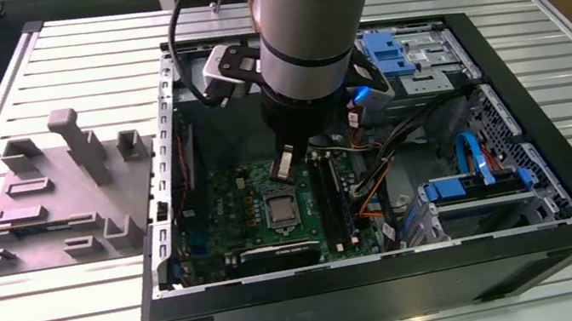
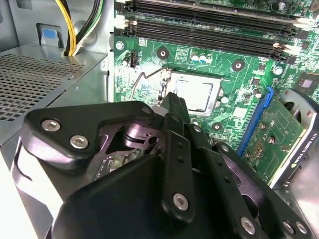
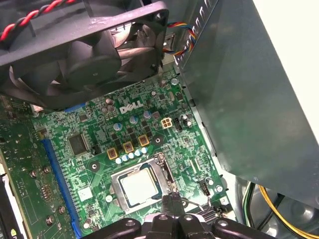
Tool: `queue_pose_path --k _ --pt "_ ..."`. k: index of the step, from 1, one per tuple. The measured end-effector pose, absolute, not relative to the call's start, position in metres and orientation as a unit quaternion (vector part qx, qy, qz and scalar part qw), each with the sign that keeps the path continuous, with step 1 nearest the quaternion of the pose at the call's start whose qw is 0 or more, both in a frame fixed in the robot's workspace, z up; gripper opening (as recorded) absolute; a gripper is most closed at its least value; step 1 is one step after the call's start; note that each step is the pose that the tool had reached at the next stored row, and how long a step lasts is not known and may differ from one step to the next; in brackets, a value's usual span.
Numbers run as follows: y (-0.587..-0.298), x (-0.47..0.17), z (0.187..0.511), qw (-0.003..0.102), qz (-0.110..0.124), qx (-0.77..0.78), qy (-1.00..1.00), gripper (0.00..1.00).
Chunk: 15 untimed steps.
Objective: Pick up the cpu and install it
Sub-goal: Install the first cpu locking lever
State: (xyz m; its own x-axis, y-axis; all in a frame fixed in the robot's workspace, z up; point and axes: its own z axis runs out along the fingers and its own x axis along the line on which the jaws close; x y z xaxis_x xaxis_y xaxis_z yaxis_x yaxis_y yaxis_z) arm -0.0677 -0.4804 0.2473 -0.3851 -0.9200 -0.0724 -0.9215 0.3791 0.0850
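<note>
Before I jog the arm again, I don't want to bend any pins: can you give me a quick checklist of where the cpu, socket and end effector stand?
1. Cpu lying in the socket: ok, flat and square inside the frame in both wrist views.
2. End effector free of the cpu: cannot tell, its tip sits at the socket edge and the gap is hidden.
3. End effector open or shut: shut.
4. Socket frame open: no, it is down, with the cpu's top uncovered.
5. Fan clear of the arm: ok, it sits off to the side of the socket.
6. Cables off the socket: ok in the exterior view.
</note>
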Motion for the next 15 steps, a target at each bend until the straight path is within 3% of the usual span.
queue_pose_path --k 15 --pt "-0.480 -0.057 0.247 0.006 0.056 -0.554 0.830 0.10"
